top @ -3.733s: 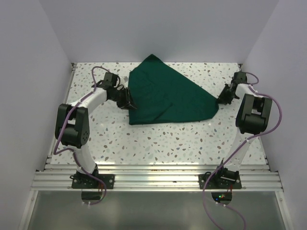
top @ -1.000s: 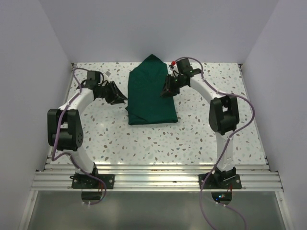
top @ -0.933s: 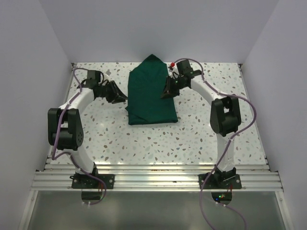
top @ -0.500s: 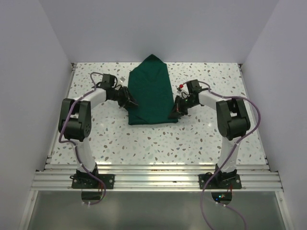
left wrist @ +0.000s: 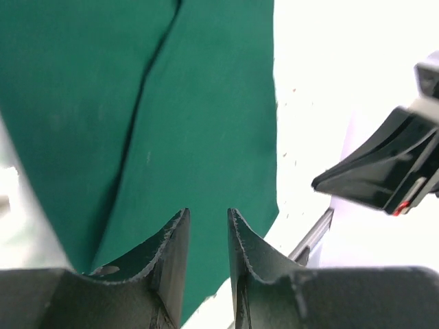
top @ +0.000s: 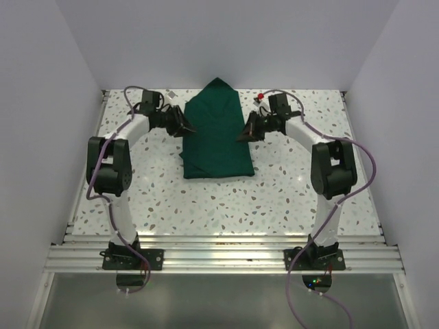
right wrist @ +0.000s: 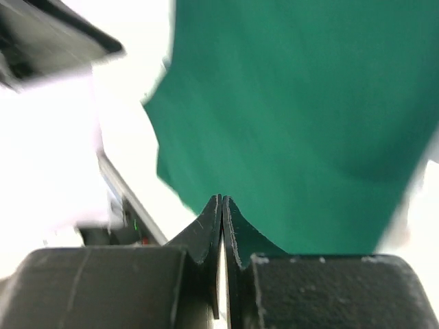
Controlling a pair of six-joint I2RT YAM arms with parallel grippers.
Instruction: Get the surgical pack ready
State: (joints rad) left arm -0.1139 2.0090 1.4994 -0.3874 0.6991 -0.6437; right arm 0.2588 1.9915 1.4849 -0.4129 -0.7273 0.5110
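- My left gripper (top: 185, 129) is hovering at the drape's (top: 216, 140) left edge, jaws narrowly apart.
- The drape is lying folded on the table (top: 295, 188), far middle, between my grippers.
- My right gripper (top: 243, 135) is sitting by its right edge, jaws pressed together.

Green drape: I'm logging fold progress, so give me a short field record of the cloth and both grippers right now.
drape: dark green cloth, folded to a narrow panel, far end pointed, flat on the speckled table
left gripper: at the drape's left edge, jaws slightly apart, nothing between them
right gripper: at the drape's right edge, jaws shut, no cloth seen between them
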